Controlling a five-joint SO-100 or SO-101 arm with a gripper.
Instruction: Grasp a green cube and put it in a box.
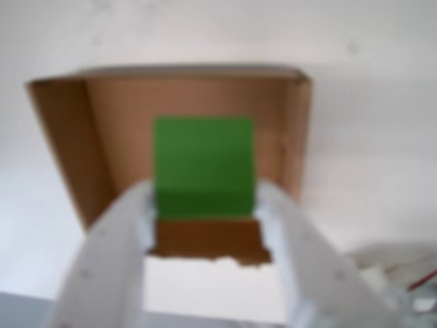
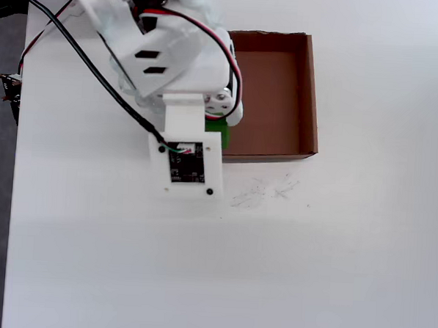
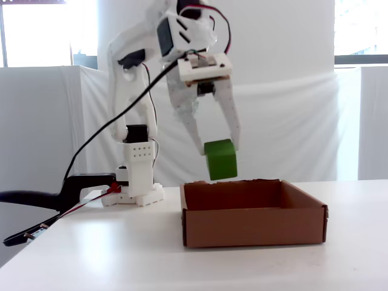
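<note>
The fingers [image 3: 219, 151] are spread only as wide as the green cube [image 3: 220, 159] they clamp — one white finger [image 1: 113, 256] on each side of it in the wrist view, the cube sitting right at their tips. In the fixed view the cube hangs in the air, slightly tilted, just above the rim of the box [image 3: 254, 227] and clear of it. Directly below the fingers lies the box's brown floor [image 1: 205, 102]; nothing can be seen inside it. From overhead, only a sliver of the cube [image 2: 216, 131] shows under the arm, over the box's [image 2: 308, 95] left part — the box rests on the white bench [image 2: 272, 270].
</note>
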